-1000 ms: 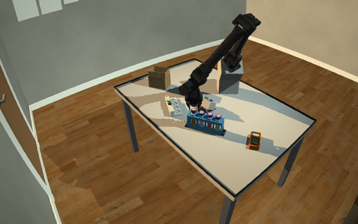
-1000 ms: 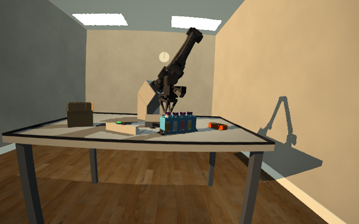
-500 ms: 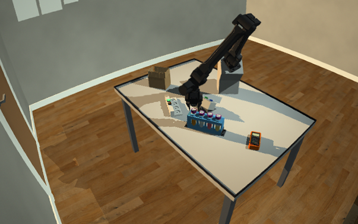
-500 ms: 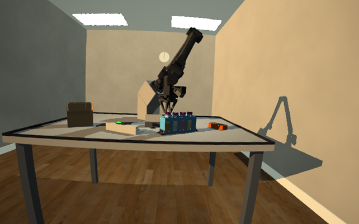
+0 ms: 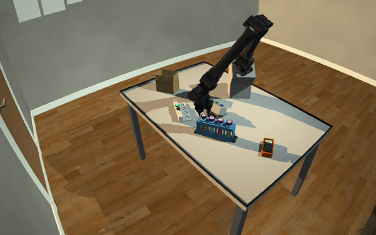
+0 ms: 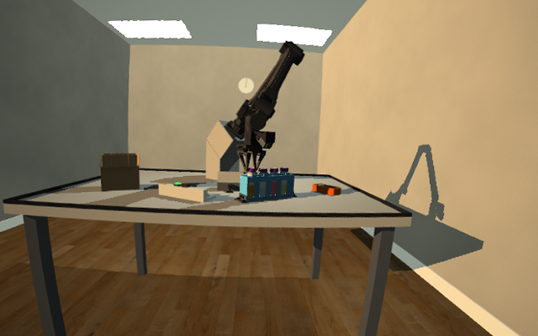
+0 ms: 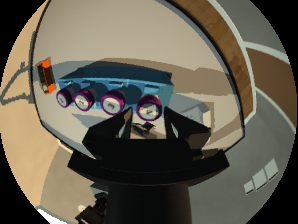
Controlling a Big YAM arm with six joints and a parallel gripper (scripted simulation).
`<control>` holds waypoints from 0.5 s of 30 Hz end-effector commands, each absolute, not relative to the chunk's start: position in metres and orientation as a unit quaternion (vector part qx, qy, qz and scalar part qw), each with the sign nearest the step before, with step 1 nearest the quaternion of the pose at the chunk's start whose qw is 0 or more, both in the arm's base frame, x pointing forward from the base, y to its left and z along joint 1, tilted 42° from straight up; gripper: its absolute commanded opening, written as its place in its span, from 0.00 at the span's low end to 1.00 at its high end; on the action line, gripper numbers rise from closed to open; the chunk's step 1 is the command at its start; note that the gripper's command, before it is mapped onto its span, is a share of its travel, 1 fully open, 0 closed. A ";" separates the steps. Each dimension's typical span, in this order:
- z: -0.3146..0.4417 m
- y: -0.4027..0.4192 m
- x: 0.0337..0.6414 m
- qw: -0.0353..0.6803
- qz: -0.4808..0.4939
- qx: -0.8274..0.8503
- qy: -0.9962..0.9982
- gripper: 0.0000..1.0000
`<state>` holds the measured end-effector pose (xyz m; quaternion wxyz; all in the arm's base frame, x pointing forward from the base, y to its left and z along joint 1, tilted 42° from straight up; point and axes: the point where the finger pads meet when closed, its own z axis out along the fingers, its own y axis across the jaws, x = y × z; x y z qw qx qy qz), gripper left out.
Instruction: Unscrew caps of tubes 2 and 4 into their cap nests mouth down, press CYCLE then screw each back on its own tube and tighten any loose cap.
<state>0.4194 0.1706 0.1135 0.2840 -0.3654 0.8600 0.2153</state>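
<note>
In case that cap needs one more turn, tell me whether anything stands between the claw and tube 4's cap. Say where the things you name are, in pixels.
Nothing visible does. The open claw (image 5: 206, 112) (image 6: 250, 168) (image 7: 148, 110) is right by tube 4's cap (image 5: 203, 116) (image 6: 251, 171) (image 7: 149, 108); tube 3's cap (image 5: 211, 118) (image 6: 262, 171) (image 7: 113, 103) sits to one side.

You're getting bright light from the ceiling panels (image 6: 149, 29), with hard shadows falling across the table (image 5: 211, 170) (image 6: 111, 204) (image 7: 125, 30). Your wrist view is curving strongly toward black corners.
</note>
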 end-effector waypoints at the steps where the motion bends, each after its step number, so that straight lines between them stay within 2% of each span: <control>1: 0.117 0.179 0.428 0.288 0.222 -0.343 0.866 0.49; 15: 0.122 0.180 0.436 0.294 0.222 -0.343 0.864 0.49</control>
